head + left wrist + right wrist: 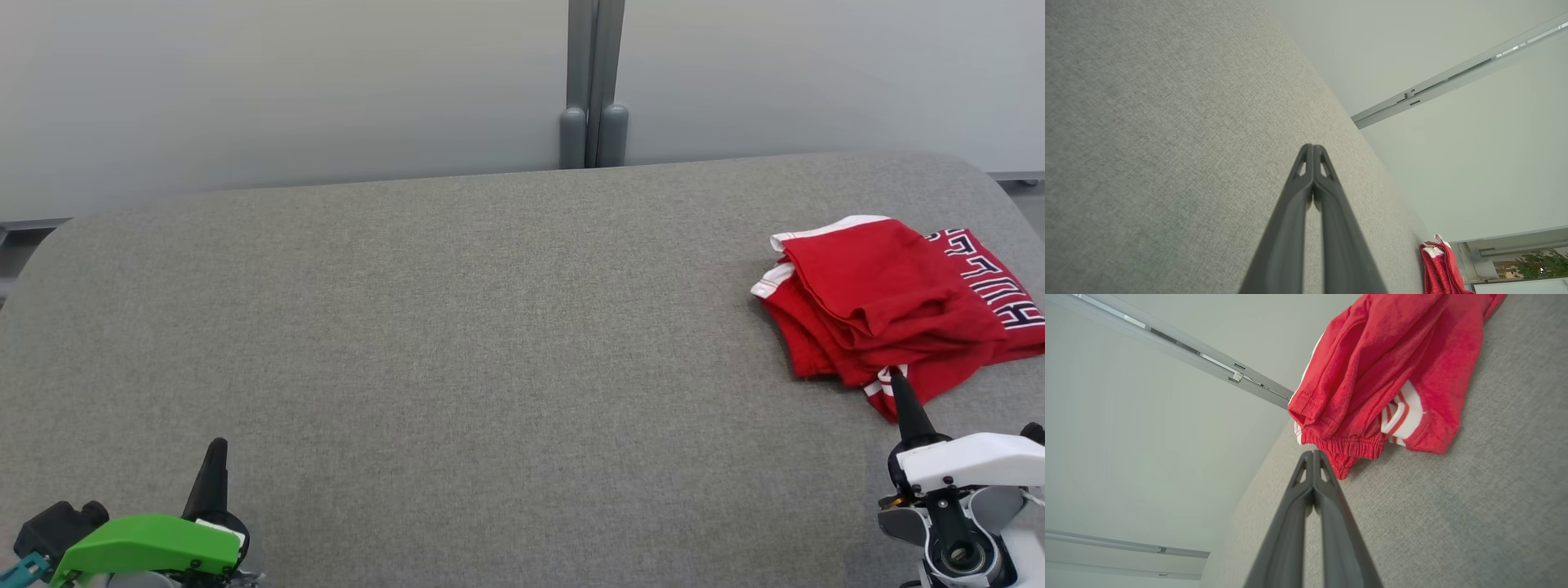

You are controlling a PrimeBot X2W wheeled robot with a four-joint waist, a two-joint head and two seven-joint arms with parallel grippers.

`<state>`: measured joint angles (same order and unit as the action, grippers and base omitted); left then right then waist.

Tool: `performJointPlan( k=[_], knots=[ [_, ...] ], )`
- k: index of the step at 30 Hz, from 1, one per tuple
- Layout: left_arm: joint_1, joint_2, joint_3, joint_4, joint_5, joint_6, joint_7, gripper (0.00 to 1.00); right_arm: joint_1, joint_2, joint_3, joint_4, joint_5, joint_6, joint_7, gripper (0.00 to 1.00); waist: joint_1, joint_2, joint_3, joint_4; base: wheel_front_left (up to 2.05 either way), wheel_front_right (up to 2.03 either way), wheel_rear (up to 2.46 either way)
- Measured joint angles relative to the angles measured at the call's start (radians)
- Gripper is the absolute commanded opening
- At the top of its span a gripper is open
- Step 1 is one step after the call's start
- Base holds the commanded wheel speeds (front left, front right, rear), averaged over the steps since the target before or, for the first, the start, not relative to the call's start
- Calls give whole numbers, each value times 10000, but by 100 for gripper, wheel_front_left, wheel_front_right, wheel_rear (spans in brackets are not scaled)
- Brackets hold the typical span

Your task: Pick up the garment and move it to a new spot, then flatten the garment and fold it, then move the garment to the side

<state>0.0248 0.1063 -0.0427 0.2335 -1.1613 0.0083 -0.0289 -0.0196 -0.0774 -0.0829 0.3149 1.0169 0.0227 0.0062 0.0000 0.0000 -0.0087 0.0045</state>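
Garment [882, 302], red and folded, lies at the table's [457, 327] right end, its right edge cut off in the head view.
The left gripper [217, 447] and the right gripper [897, 377] are both pressed closed and empty. The left is well apart from the garment. The right's tip is at its near hem, and contact is unclear. The lettering is partly hidden.
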Motion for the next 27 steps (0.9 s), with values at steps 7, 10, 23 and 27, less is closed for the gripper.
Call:
performJointPlan(
  k=[7,10,23,27],
  knots=[
    [-108,-105,194,-29,-761,-151,249,0,-151,73,-117,-29,1005,150,228,0,0,0,12,-9,0,0,0],
    [-180,-190,301,-42,-1032,-174,324,0,-156,105,-165,-31,1440,211,307,0,0,0,17,-13,0,0,0],
    [-418,-351,713,-82,-2487,-401,809,0,-352,182,-407,-130,3275,479,667,0,0,0,41,-30,0,0,0],
    [-514,-435,803,-113,-2871,-487,913,0,-401,230,-468,-165,3829,548,815,0,0,0,48,-35,0,0,0]
  ],
)
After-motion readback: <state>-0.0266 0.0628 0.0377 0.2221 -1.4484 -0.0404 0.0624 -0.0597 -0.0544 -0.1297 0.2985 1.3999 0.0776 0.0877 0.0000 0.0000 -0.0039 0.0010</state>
